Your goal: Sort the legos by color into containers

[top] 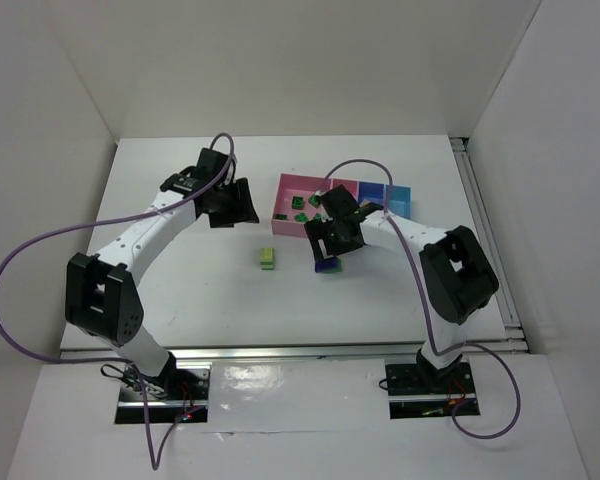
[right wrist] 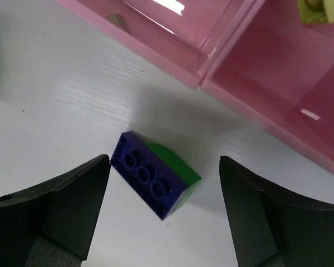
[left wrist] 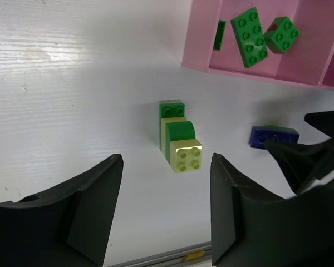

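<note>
The table (top: 180, 290) carries a row of bins (top: 290, 182) (pink, then blue), a green-and-lime brick stack (left wrist: 178, 139) just ahead of the left hand (left wrist: 166, 161), and a blue-and-green brick (right wrist: 156, 178) beneath the right hand (right wrist: 164, 161).

Two arms, left arm (top: 145, 228) and right arm (top: 412, 232): white tubular links, bulky black joint housings. Base plates (top: 162, 398) at the near edge of the table (top: 200, 300): black, with red and black wiring. Cables (top: 2, 275): one purple lead per arm. Left gripper (left wrist: 166, 164), right gripper (right wrist: 164, 161): thick, matte-black, wedge-shaped fingers (left wrist: 83, 217).
</note>
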`<state>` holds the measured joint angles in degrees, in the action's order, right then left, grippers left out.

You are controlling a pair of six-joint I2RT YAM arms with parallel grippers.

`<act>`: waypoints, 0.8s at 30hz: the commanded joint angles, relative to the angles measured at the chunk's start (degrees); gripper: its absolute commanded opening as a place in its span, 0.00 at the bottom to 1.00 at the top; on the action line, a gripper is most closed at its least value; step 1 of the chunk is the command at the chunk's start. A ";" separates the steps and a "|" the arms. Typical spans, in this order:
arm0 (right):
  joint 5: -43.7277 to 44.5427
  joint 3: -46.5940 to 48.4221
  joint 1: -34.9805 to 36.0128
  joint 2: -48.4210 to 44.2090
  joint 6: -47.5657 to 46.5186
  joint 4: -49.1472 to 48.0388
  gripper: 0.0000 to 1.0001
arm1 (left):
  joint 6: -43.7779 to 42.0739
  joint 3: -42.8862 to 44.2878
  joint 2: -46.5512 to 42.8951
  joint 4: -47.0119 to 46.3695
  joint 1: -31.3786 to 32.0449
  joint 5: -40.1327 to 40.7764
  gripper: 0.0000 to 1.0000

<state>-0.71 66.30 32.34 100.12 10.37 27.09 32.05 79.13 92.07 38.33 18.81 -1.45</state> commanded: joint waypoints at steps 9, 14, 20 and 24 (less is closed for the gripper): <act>-5.62 -0.38 1.49 0.36 0.44 -3.19 0.87 | 1.08 3.48 1.44 -1.50 0.26 -2.86 0.65; -2.82 -2.49 5.27 -2.02 0.97 -0.47 0.84 | 1.08 3.48 1.44 -1.50 -0.26 -2.85 0.65; 3.34 -0.57 8.70 -0.80 0.97 3.66 0.74 | 0.03 4.01 1.44 -0.97 -0.26 -3.29 0.65; 8.44 -0.03 10.02 -0.27 2.02 4.20 0.70 | -0.50 4.01 1.44 -0.97 -0.79 -3.29 0.65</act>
<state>2.31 64.23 41.45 101.32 11.22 28.95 32.84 81.01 93.27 37.65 18.68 -4.36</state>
